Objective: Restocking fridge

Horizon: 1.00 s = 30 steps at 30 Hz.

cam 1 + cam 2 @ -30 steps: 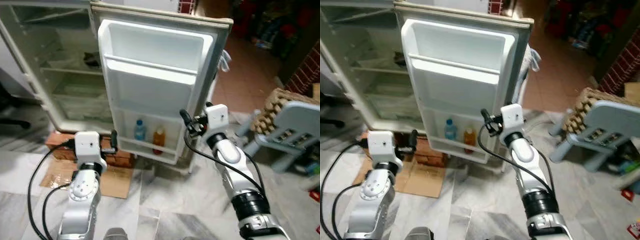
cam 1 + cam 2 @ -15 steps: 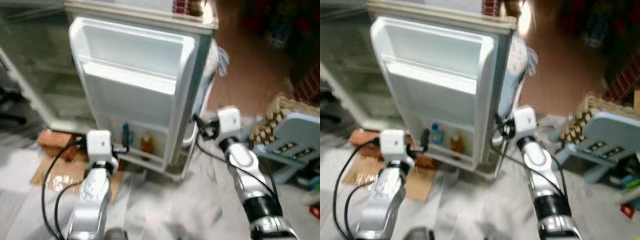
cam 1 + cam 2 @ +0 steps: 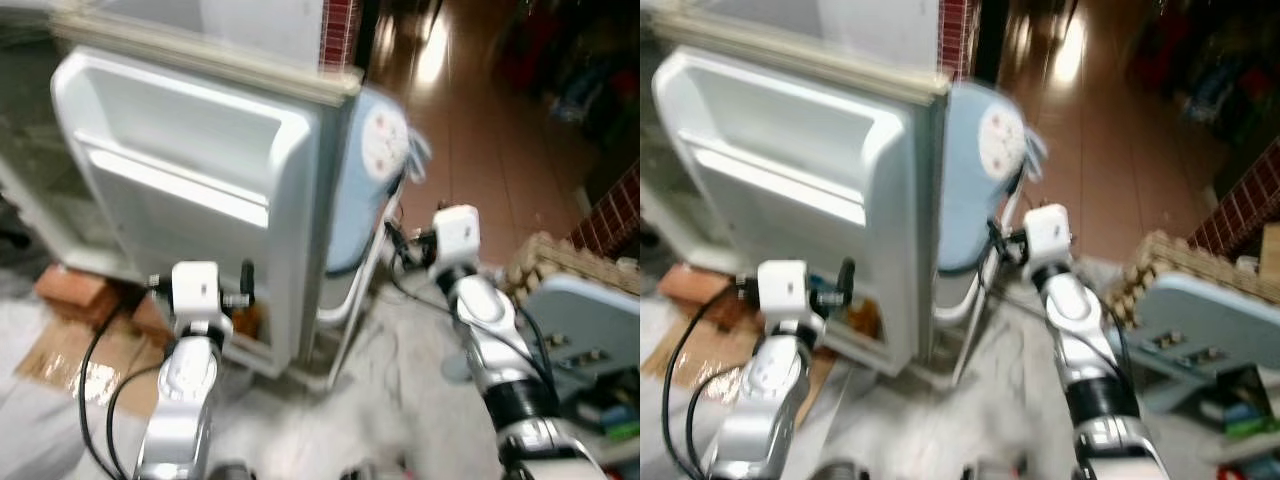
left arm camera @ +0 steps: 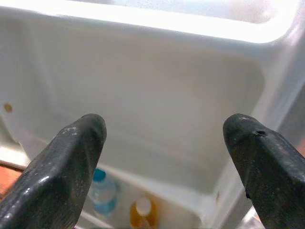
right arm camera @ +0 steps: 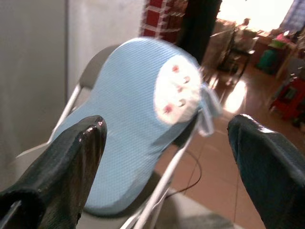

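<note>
**Both grippers hovering empty at the open fridge door**

The fridge door (image 3: 190, 190) is standing open, its white inner shelves facing the robot at about 11 o'clock in the head views. The left gripper (image 3: 246, 285) is hovering just in front of the door's lower shelf, its fingers (image 4: 71, 162) spread wide apart and gripping nothing. Between those fingers, in the left wrist view, a water bottle with a blue cap (image 4: 102, 196) and an orange bottle (image 4: 141, 213) are standing side by side on the bottom door shelf, the orange one to the blue one's 3 o'clock.

The right gripper (image 3: 393, 248) is reaching out at about 1 o'clock, past the door's outer edge, its fingers (image 5: 66, 162) also wide apart and empty. It is facing a folding chair (image 5: 138, 138) with a light blue cover and a white patch, standing just beside the door. Bricks (image 3: 70, 290) and flattened cardboard (image 3: 60, 355) are lying on the floor at 9 o'clock. A grey plastic chair (image 3: 590, 320) is sitting at 3 o'clock.
</note>
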### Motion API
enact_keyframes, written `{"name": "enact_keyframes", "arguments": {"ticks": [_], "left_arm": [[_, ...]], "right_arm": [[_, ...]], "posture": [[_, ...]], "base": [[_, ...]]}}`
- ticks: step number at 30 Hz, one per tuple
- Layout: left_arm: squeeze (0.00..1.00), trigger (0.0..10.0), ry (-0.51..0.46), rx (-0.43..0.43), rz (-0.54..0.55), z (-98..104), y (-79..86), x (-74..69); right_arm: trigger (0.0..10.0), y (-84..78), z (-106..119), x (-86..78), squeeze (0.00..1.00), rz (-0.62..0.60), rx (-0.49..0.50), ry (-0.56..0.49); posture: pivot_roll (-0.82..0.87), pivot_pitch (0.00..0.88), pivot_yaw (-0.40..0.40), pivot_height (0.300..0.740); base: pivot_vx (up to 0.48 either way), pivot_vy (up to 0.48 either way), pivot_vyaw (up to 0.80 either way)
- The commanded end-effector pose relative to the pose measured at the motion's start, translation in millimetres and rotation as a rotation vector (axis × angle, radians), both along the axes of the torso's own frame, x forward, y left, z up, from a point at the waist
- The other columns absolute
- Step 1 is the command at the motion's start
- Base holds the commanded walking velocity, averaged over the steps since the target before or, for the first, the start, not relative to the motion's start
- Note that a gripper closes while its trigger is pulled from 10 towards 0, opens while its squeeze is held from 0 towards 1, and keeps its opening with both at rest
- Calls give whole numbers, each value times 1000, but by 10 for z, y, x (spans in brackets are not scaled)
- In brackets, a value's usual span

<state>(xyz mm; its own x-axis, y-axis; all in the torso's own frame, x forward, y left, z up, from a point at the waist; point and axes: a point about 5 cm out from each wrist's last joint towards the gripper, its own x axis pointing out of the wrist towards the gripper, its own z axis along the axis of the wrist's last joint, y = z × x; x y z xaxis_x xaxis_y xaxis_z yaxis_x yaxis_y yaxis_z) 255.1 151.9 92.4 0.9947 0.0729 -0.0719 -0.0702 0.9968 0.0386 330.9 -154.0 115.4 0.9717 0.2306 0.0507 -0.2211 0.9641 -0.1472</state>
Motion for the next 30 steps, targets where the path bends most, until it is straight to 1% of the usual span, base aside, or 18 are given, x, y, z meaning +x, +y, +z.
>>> {"name": "enact_keyframes", "arguments": {"ticks": [1, 5, 6, 7, 8, 9, 10, 12, 13, 14, 18, 20, 22, 23, 24, 25, 26, 30], "left_arm": [[0, 10000, 36, 27, 83, -51, 135, -49], [0, 10000, 79, -15, 143, -88, 248, -103], [0, 10000, 105, -27, 189, -105, 348, -179], [0, 10000, 118, -30, 210, -116, 395, -218], [0, 10000, 137, -35, 256, -141, 483, -292], [0, 10000, 137, -35, 256, -141, 483, -292], [0, 10000, 164, -36, 306, -181, 579, -369], [0, 10000, 186, -34, 332, -211, 632, -411], [0, 10000, 196, -35, 357, -239, 707, -480], [0, 10000, 199, -26, 365, -243, 732, -507], [0, 10000, 196, -6, 348, -223, 725, -503], [0, 10000, 215, -8, 335, -237, 703, -501], [0, 10000, 269, -22, 338, -293, 702, -527], [0, 10000, 313, -55, 345, -363, 715, -557], [0, 10000, 396, -112, 331, -485, 718, -589], [0, 10000, 396, -112, 331, -485, 718, -589], [0, 10000, 446, -153, 312, -558, 713, -596], [0, 10000, 503, -190, 221, -620, 642, -595]], "right_arm": [[10000, 59, -10, 25, 0, 5, 17, 3], [10000, 79, 53, 103, 0, -9, 32, -11], [10000, 96, 113, 154, 0, -12, 40, -27], [10000, 103, 138, 175, 0, -14, 46, -32], [10000, 116, 173, 212, 0, -13, 49, -40], [10000, 116, 173, 212, 0, -13, 49, -40], [10000, 130, 204, 247, 0, -11, 49, -46], [10000, 138, 220, 268, 0, -11, 52, -48], [10000, 166, 251, 304, 0, -1, 63, -51], [10000, 188, 275, 327, 0, 1, 61, -57], [10000, 299, 351, 407, 0, 9, 86, -69], [10000, 358, 393, 439, 0, 9, 111, -73], [10000, 424, 438, 470, 0, 11, 140, -78], [10000, 489, 482, 493, 0, 17, 155, -86], [10000, 575, 530, 512, 0, 31, 174, -95], [10000, 575, 530, 512, 0, 31, 174, -95], [10000, 667, 569, 521, 0, 51, 188, -101], [10000, 796, 605, 523, 0, 96, 216, -99]], "posture": [[74, 60, -37, 740], [80, 61, -34, 740], [85, 60, -35, 740], [85, 60, -35, 740], [96, 60, -36, 740], [96, 60, -36, 740], [114, 61, -38, 740], [114, 61, -38, 740], [128, 62, -41, 740], [134, 62, -41, 740], [150, 55, -44, 740], [151, 48, -43, 740], [151, 47, -41, 740], [152, 44, -41, 740], [155, 41, -42, 740], [155, 41, -42, 740], [158, 39, -42, 740], [164, 34, -46, 740]], "base": [[0, 0, 0], [0, 0, 0], [0, 0, 0], [0, 0, 0], [0, 0, 0], [0, 0, 0], [0, 0, 0], [0, 0, 0], [0, 0, 0], [0, 0, 800], [0, 0, 800], [0, 0, 800], [0, 0, 800], [0, 0, 800], [0, 0, 800], [0, 0, 800], [0, 0, 800], [0, 0, 338]]}}
